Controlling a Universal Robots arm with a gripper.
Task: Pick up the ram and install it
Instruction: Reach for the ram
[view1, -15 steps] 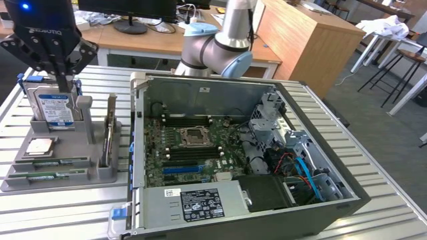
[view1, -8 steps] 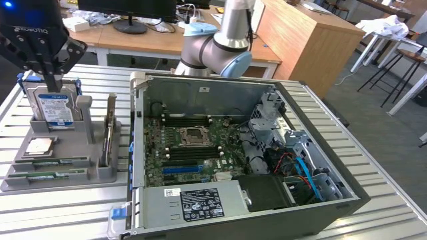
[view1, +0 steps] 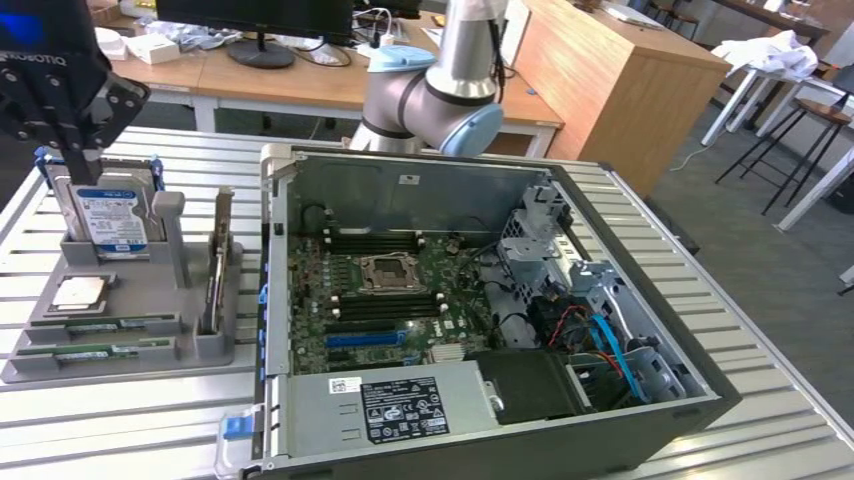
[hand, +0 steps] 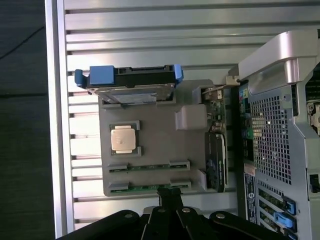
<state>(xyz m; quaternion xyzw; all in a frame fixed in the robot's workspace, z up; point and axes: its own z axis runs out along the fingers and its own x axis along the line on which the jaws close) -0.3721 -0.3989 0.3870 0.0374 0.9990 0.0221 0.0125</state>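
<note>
While the claw (hand: 170, 196) hangs closed tight and empty over the grey tray (view1: 187, 352) at the exterior view's left, the ram (view1: 96, 350) lies unpicked in its nearest slot, so grasping calls for opening and descending.

The black two-finger end effector (view1: 76, 148) hangs pointing downward, with its fingers (hand: 170, 197) closed flat against each other. Its black housing sits directly above the fingertips. The silver tubular arm with pale blue joint caps (view1: 430, 100) stands well apart from the end effector, to the exterior view's right of it. One link rises upright.
</note>
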